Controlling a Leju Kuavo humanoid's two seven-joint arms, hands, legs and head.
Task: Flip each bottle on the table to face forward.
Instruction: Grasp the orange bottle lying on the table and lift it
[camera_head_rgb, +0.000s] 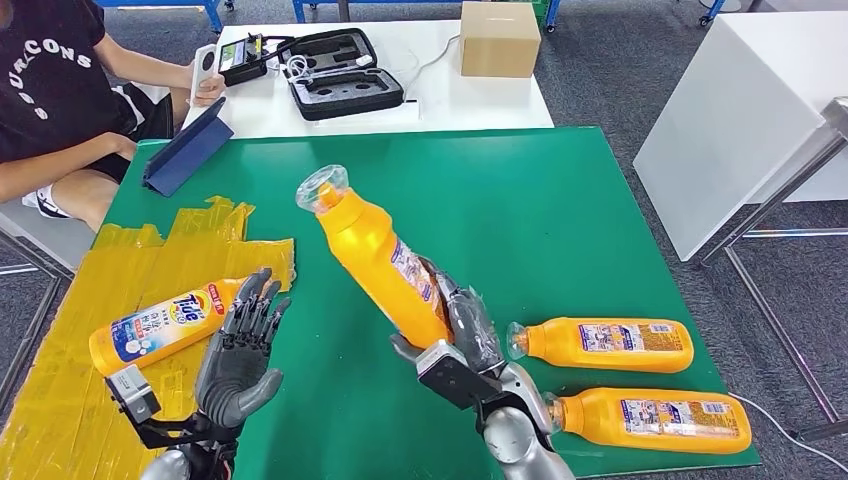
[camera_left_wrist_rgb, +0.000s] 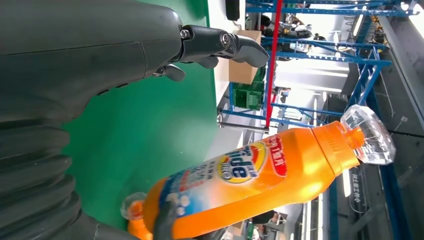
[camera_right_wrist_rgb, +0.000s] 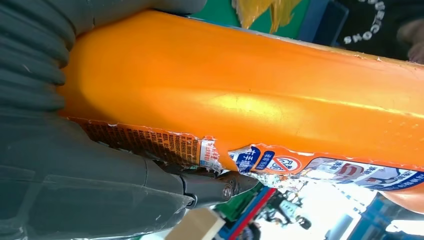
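Head view: bottle (camera_head_rgb: 375, 255) in right hand (camera_head_rgb: 462, 345)

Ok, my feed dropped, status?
Right hand holds Tide bottle aloft, tilted. Left hand open. Two bottles wait, nothing blocking.

Green table (camera_head_rgb: 560, 200) — bottles (camera_head_rgb: 610, 345), yellow sheet (camera_head_rgb: 70, 330).

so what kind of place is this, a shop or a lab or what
Likely a robotics lab or test workshop: a green-topped table with staged detergent bottles, blue metal racking behind, and an open equipment case on a white table.
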